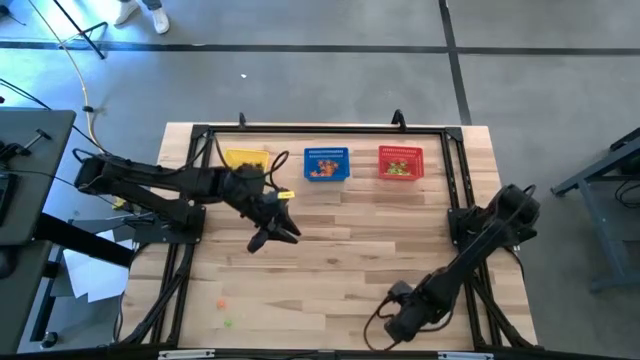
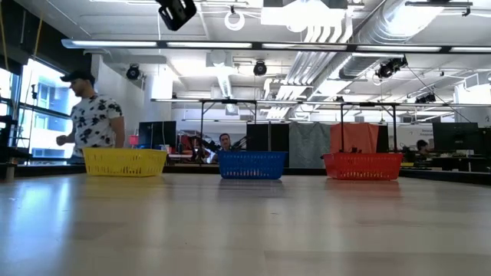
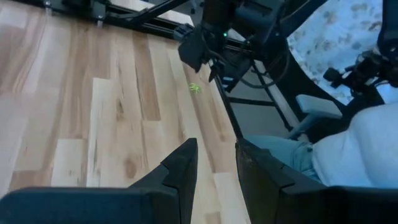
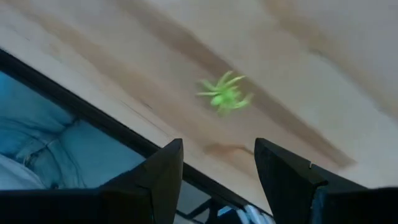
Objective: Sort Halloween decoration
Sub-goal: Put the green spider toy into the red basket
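Note:
A light green spider trinket (image 4: 225, 94) lies flat on the wood close to the table's near edge, just ahead of my open right gripper (image 4: 214, 165), which hovers over it without touching. The left wrist view shows the same green spider (image 3: 195, 88) beside the right gripper (image 3: 208, 43). In the high view the right gripper (image 1: 402, 320) is at the near edge. My left gripper (image 1: 276, 232), open and empty (image 3: 214, 163), hangs above mid-table. An orange trinket (image 1: 222, 300) and another green one (image 1: 228, 322) lie near the table's near left corner.
Yellow basket (image 1: 247, 160), blue basket (image 1: 326, 163) and red basket (image 1: 400, 162) stand in a row along the far edge, the blue and red holding trinkets. A black frame (image 1: 460, 180) rings the table. A seated person (image 3: 348, 143) is just past the near edge.

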`<state>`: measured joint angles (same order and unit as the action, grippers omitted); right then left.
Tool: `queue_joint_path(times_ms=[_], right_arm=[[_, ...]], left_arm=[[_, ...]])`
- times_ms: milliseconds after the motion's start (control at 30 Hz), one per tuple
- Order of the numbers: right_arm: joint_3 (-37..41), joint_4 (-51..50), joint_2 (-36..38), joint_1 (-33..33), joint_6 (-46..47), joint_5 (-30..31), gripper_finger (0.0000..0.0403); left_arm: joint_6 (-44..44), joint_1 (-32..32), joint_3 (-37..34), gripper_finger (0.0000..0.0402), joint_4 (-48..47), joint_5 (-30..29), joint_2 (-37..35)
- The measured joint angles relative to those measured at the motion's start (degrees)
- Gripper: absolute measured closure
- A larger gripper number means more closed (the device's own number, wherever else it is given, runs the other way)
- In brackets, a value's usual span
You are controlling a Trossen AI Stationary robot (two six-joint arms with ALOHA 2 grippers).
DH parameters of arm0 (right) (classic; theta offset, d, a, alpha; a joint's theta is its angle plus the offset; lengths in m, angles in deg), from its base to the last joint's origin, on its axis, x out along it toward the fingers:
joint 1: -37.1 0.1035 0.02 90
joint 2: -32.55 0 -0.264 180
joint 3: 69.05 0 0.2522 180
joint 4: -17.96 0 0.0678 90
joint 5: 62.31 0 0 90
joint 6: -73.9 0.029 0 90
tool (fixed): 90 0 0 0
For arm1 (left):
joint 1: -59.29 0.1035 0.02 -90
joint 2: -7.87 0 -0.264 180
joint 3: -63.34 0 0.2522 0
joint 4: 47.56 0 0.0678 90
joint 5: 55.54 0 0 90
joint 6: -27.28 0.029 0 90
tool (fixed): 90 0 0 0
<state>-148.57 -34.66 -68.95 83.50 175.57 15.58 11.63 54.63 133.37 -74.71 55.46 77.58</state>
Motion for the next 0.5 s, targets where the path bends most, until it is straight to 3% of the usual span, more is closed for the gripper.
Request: queue_joint_path(times_ms=[133,500], right_arm=[[0.0,4.0,-2.9,0.2,-1.5,0.4,0.0208],[-0.4,2.2,-9.5,-0.1,-9.0,1.8,0.0223]], left_arm=[[-0.8,-1.1,0.0,0.0303,0.0,-0.1,0.0],[-0.8,-3.4,0.0,0.0303,-0.2,-0.4,0.0]])
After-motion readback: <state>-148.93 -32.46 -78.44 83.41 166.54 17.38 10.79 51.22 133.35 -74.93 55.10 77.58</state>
